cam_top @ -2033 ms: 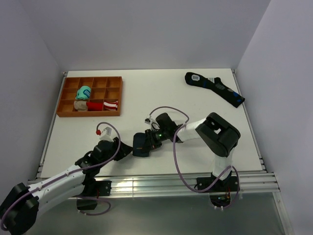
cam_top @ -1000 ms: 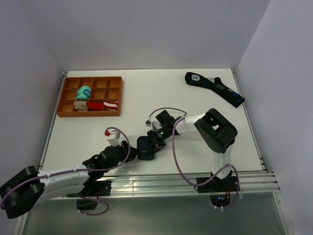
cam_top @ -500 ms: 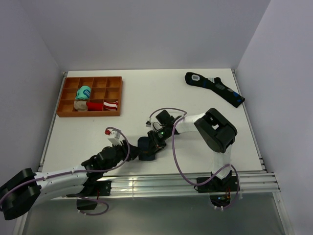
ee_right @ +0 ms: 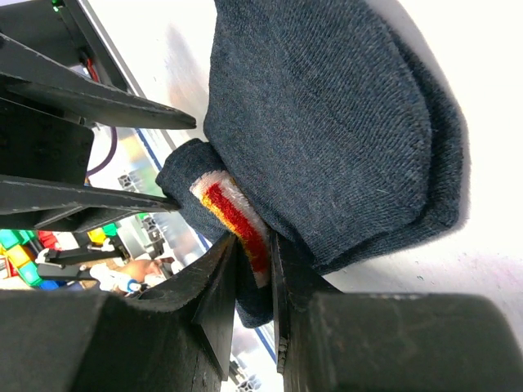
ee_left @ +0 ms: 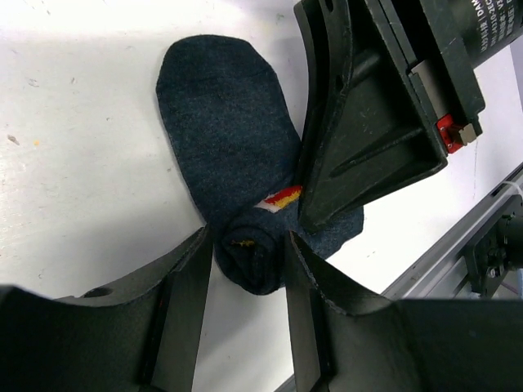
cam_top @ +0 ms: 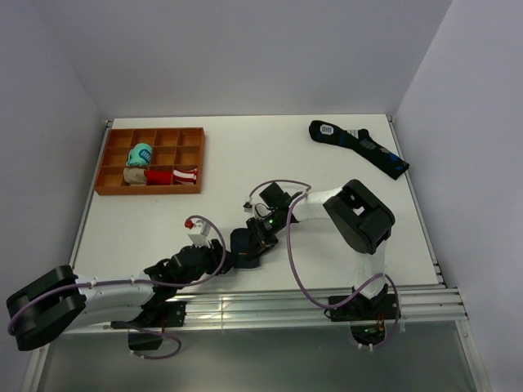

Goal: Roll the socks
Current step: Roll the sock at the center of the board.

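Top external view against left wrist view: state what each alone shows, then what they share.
Only top external: the wooden tray holding rolled bundles and a longer dark sock. Only left wrist: the red-yellow patch and the rolled end between the fingers of the left gripper. Both: the navy socks and the right gripper on them.

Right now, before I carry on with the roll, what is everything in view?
socks: one pair, dark navy with a red-white-yellow patch, near centre of the table, one end rolled
long sock: one, dark with blue marks, far right
tray: one, orange-brown, far left
teal bundle: one, in tray
beige bundle: one, in tray
red-white bundle: one, in tray
table: one, white
left gripper: black, flanking the rolled end, grip unclear
right gripper: black, pinching the socks at the patch
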`<control>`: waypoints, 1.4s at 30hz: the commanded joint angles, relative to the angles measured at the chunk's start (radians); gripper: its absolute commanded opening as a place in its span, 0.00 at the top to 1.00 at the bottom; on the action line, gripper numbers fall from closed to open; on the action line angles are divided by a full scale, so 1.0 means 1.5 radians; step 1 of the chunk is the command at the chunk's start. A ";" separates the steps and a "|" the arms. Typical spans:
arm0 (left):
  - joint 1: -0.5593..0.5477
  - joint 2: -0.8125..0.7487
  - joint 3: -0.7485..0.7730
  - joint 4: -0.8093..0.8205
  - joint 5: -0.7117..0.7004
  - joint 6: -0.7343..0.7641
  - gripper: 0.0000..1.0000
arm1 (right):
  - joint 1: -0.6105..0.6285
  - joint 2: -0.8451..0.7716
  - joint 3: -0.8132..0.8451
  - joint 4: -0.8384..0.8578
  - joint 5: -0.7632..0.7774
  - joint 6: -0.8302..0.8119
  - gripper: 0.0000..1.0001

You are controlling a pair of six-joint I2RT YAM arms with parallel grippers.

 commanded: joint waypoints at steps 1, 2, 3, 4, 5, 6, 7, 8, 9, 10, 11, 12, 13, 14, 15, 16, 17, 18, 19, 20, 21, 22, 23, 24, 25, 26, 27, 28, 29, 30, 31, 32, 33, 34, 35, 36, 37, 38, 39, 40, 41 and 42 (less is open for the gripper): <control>-0.009 0.019 0.007 0.038 0.009 0.019 0.54 | -0.004 0.049 -0.021 -0.071 0.146 -0.050 0.90; -0.009 0.025 0.010 0.040 0.010 0.020 0.54 | -0.004 0.050 -0.019 -0.071 0.145 -0.052 0.90; -0.010 0.033 0.014 0.039 0.013 0.020 0.54 | -0.004 0.050 -0.019 -0.073 0.145 -0.053 0.90; -0.011 0.045 0.017 0.040 0.012 0.019 0.54 | -0.003 0.050 -0.018 -0.073 0.146 -0.054 0.90; -0.012 0.051 0.018 0.043 0.004 0.017 0.54 | -0.003 0.050 -0.018 -0.073 0.144 -0.054 0.90; -0.015 0.054 0.017 0.044 -0.002 0.015 0.54 | -0.004 0.051 -0.018 -0.074 0.144 -0.055 0.90; -0.016 0.058 0.016 0.045 -0.007 0.011 0.54 | -0.004 0.051 -0.018 -0.073 0.144 -0.054 0.90; -0.017 0.059 0.017 0.045 -0.011 0.009 0.54 | -0.004 0.050 -0.019 -0.073 0.145 -0.055 0.90; -0.017 0.060 0.016 0.042 -0.019 0.007 0.54 | -0.004 0.050 -0.020 -0.073 0.144 -0.055 0.90; -0.017 0.060 0.017 0.040 -0.023 0.007 0.54 | -0.004 0.051 -0.021 -0.074 0.143 -0.055 0.90; -0.017 0.061 0.018 0.035 -0.029 0.004 0.54 | -0.004 0.051 -0.021 -0.073 0.143 -0.056 0.90; -0.017 0.062 0.025 0.025 -0.036 0.002 0.54 | -0.004 0.051 -0.021 -0.073 0.143 -0.056 0.90; -0.017 0.066 0.029 0.009 -0.048 0.001 0.54 | -0.004 0.051 -0.021 -0.072 0.141 -0.057 0.90; -0.017 0.067 0.036 0.003 -0.053 0.001 0.54 | -0.003 0.051 -0.021 -0.072 0.141 -0.058 0.90; -0.018 0.068 0.038 -0.002 -0.059 -0.002 0.54 | -0.004 0.052 -0.020 -0.071 0.141 -0.057 0.90; -0.019 0.069 0.038 0.001 -0.061 -0.002 0.55 | -0.004 0.052 -0.020 -0.073 0.140 -0.057 0.90; -0.019 0.069 0.039 0.002 -0.061 0.000 0.54 | -0.003 0.052 -0.019 -0.073 0.140 -0.058 0.90; -0.019 0.071 0.041 0.003 -0.063 0.000 0.55 | -0.004 0.052 -0.018 -0.073 0.140 -0.058 0.90; -0.019 0.080 0.043 0.000 -0.063 0.002 0.55 | -0.003 0.053 -0.018 -0.073 0.140 -0.058 0.90; -0.019 0.086 0.050 0.001 -0.062 0.003 0.55 | -0.003 0.054 -0.017 -0.073 0.139 -0.058 0.90; -0.019 0.100 0.053 0.001 -0.060 0.003 0.55 | -0.003 0.055 -0.017 -0.071 0.138 -0.058 0.90; -0.020 0.106 0.055 0.002 -0.058 0.003 0.56 | -0.003 0.055 -0.017 -0.071 0.138 -0.059 0.90; -0.020 0.112 0.058 0.005 -0.056 0.001 0.57 | -0.003 0.054 -0.017 -0.071 0.138 -0.059 0.90; -0.020 0.120 0.059 0.005 -0.056 0.000 0.57 | -0.003 0.053 -0.017 -0.071 0.138 -0.059 0.90; -0.020 0.123 0.061 0.004 -0.055 -0.005 0.59 | -0.003 0.053 -0.018 -0.072 0.139 -0.059 0.90; -0.020 0.124 0.061 0.004 -0.055 -0.007 0.59 | -0.004 0.052 -0.018 -0.072 0.139 -0.059 0.90; -0.021 0.125 0.061 0.002 -0.055 -0.007 0.60 | -0.003 0.052 -0.018 -0.071 0.138 -0.059 0.90; -0.021 0.125 0.060 0.000 -0.056 -0.010 0.63 | -0.003 0.051 -0.019 -0.071 0.138 -0.059 0.90; -0.021 0.125 0.063 -0.004 -0.058 -0.013 0.64 | -0.003 0.051 -0.019 -0.070 0.139 -0.060 0.89; -0.021 0.124 0.065 -0.017 -0.061 -0.014 0.69 | -0.003 0.049 -0.020 -0.069 0.144 -0.059 0.89; -0.021 0.125 0.067 -0.021 -0.062 -0.017 0.71 | -0.001 0.047 -0.022 -0.068 0.146 -0.058 0.88; -0.021 0.125 0.072 -0.026 -0.061 -0.017 0.73 | -0.002 0.044 -0.023 -0.066 0.146 -0.058 0.86; -0.021 0.126 0.075 -0.039 -0.059 -0.019 0.76 | -0.003 0.040 -0.024 -0.062 0.149 -0.058 0.85; -0.021 0.126 0.078 -0.048 -0.058 -0.023 0.80 | -0.003 0.036 -0.028 -0.057 0.151 -0.059 0.84; -0.021 0.128 0.088 -0.058 -0.055 -0.025 0.82 | -0.003 0.032 -0.030 -0.054 0.153 -0.057 0.82; -0.021 0.132 0.095 -0.077 -0.044 -0.025 0.84 | -0.001 0.026 -0.032 -0.045 0.154 -0.057 0.81; -0.021 0.135 0.103 -0.094 -0.041 -0.028 0.87 | -0.002 0.022 -0.037 -0.038 0.155 -0.055 0.80; -0.021 0.140 0.122 -0.108 -0.038 -0.030 0.89 | -0.003 0.016 -0.040 -0.032 0.158 -0.052 0.79; -0.021 0.152 0.132 -0.122 -0.032 -0.030 0.92 | -0.001 0.015 -0.041 -0.021 0.159 -0.049 0.78; -0.021 0.160 0.156 -0.161 -0.028 -0.034 0.94 | -0.001 0.013 -0.046 -0.015 0.157 -0.046 0.76; -0.021 0.169 0.166 -0.177 -0.025 -0.037 0.95 | -0.001 0.007 -0.050 0.001 0.159 -0.042 0.74; -0.021 0.186 0.174 -0.190 -0.020 -0.039 0.97 | 0.000 0.002 -0.054 0.012 0.161 -0.034 0.73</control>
